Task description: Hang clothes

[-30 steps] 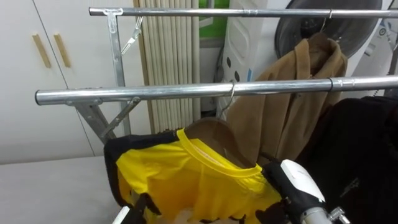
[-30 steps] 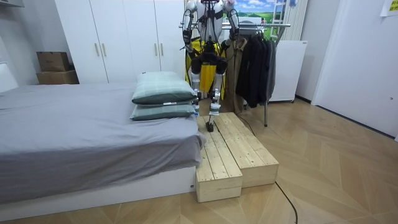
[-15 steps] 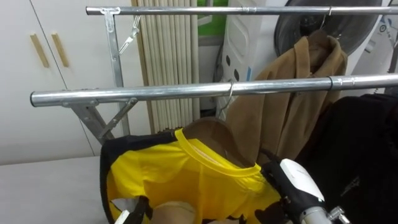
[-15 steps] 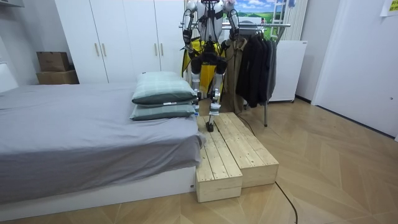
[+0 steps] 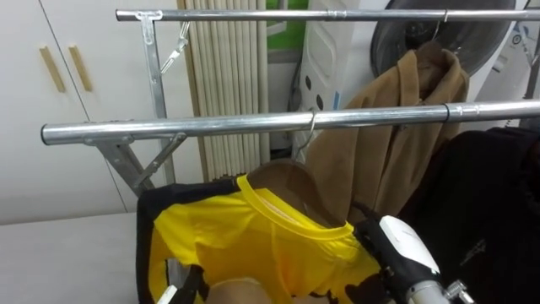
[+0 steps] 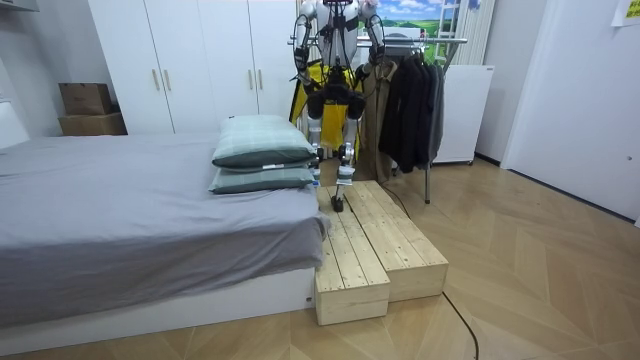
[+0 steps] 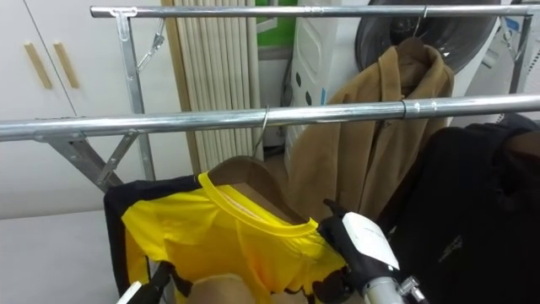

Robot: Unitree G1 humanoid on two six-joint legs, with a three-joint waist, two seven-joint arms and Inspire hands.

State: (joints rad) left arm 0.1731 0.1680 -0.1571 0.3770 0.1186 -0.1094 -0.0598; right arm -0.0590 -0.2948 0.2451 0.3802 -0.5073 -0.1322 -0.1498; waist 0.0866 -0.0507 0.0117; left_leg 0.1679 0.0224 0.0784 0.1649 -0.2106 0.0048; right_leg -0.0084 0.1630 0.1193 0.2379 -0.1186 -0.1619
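Observation:
A yellow shirt (image 5: 253, 245) with black trim hangs on a hanger whose wire hook (image 5: 313, 127) sits over the near steel rail (image 5: 211, 128). My right hand (image 5: 401, 249) is at the shirt's right shoulder, its dark fingers open at the yellow cloth. Low at the shirt's left edge is my left hand (image 5: 187, 285), its fingers partly behind the cloth. A tan patch (image 5: 240, 292) shows under the shirt's lower edge. In the room view I stand on the wooden platform (image 6: 370, 250) facing the rack, with the yellow shirt (image 6: 312, 75) before me.
A tan coat (image 5: 422, 110) hangs on the far rail (image 5: 337, 14). Black garments (image 5: 494, 203) fill the near rail's right end. White cupboard doors (image 5: 59, 84) stand at the left. A bed (image 6: 120, 220) with pillows (image 6: 262, 150) lies beside the platform.
The shirt's lower left cloth has drawn back and a tan patch now shows beneath it. My left hand has barely moved. The right hand has stayed in place.

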